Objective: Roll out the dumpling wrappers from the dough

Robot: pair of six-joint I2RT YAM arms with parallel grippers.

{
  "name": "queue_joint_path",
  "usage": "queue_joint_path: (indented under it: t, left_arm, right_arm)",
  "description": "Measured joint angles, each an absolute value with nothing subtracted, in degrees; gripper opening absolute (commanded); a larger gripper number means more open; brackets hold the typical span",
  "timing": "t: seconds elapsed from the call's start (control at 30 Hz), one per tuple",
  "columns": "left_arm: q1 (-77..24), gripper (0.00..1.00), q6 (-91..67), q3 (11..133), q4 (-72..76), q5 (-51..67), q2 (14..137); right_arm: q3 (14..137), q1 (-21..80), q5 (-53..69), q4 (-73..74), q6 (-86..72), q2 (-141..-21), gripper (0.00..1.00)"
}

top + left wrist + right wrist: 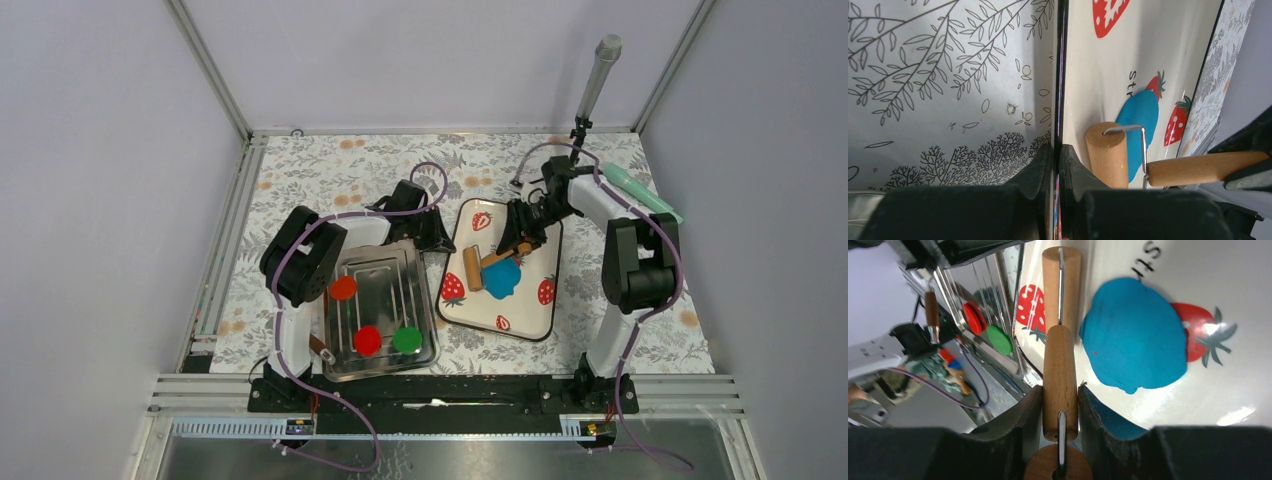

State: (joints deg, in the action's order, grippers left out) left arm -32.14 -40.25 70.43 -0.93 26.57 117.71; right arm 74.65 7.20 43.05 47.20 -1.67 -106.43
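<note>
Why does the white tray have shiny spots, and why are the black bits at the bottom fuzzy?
Right wrist view: light glares in bright patches off the glossy white strawberry-print tray beside the flattened bright-blue dough; the right gripper, shut on the wooden roller, is too near the lens and blurs. Left wrist view: the left gripper blurs likewise. Top external view: sharp.

A robot lab booth: aluminium frame (208,70), plain panel walls (420,60) (floral tablecloth (330,165) below), mounted microphone (600,70).

Flattened blue dough (502,279) on the strawberry tray (522,316), wooden roller (472,268) just beside it, handle in the right tool (517,245)
</note>
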Motion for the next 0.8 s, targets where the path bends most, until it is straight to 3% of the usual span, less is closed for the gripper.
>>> queue_joint_path:
  t: [0.4,0.8]
  left_arm:
    - [-32.18,0.00,-40.05,70.35,-0.86,26.37,117.58]
    - [-32.32,0.00,-39.48,70.24,-0.84,26.06,117.40]
  right_arm:
    - [94.11,10.72,39.81,66.19,19.27,-106.87,0.00]
    - [95.33,7.27,31.38,76.09,33.41,-110.83,0.00]
